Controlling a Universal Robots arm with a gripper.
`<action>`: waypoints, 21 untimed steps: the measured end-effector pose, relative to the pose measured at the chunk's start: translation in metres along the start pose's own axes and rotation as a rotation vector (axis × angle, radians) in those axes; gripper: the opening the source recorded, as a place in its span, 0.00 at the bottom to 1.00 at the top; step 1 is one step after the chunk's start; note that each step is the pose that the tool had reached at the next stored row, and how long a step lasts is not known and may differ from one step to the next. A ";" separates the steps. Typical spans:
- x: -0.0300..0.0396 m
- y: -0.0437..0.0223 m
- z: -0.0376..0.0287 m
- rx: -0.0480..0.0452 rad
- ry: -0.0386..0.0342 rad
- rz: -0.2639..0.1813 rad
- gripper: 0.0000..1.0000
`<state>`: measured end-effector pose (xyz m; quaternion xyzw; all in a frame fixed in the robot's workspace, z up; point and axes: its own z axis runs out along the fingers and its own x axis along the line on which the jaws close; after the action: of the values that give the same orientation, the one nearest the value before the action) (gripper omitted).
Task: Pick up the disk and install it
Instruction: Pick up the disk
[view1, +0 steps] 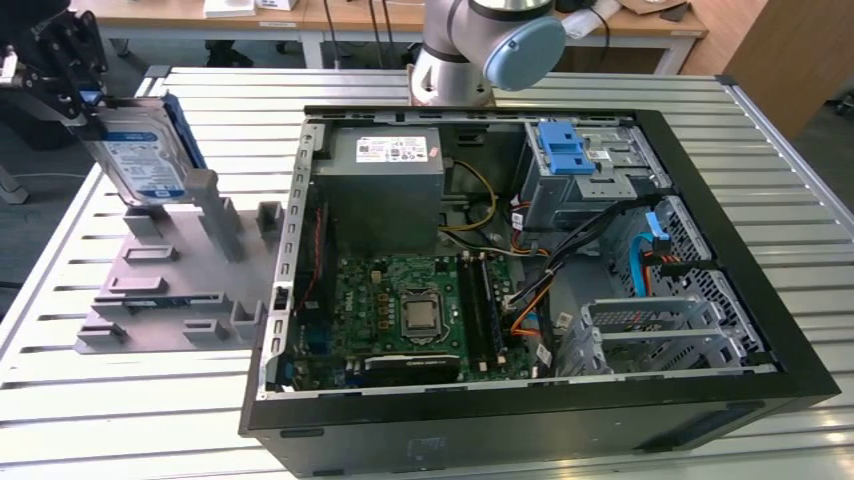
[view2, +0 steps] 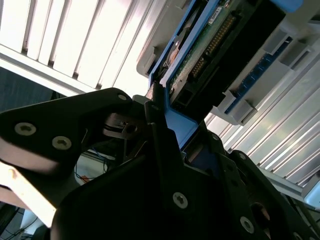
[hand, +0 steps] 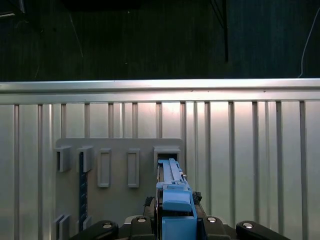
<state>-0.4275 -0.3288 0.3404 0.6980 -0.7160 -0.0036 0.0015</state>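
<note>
The disk (view1: 140, 150), a silver drive with a white-and-blue label and blue rails, stands on edge at the exterior view's far left. My gripper (view1: 83, 100) is shut on its upper end. The disk's lower end is level with the upright posts of the grey stand (view1: 174, 270); whether it touches them I cannot tell. In the second wrist view the disk's green circuit-board side (view2: 210, 40) and blue rail run out from between the black fingers (view2: 100, 115). In the first wrist view the blue rail (hand: 175, 200) points at a slot in the stand (hand: 115, 165).
An open computer case (view1: 747, 250) lies on the slatted metal table (view1: 134, 420), to the exterior view's right of the stand. Inside are a grey power-supply box (view1: 380, 180), a motherboard (view1: 414, 310) and a drive bay with a blue latch (view1: 567, 150). The arm's base (view1: 467, 50) stands behind the case.
</note>
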 end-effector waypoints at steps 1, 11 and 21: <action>0.0000 0.0000 -0.0007 0.0000 0.0000 0.000 0.36; 0.0000 0.0001 -0.0075 0.0005 -0.0001 0.000 0.36; 0.0000 0.0001 -0.0144 0.0008 -0.0001 0.000 0.36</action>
<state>-0.4275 -0.3288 0.3548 0.6980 -0.7160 -0.0034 0.0012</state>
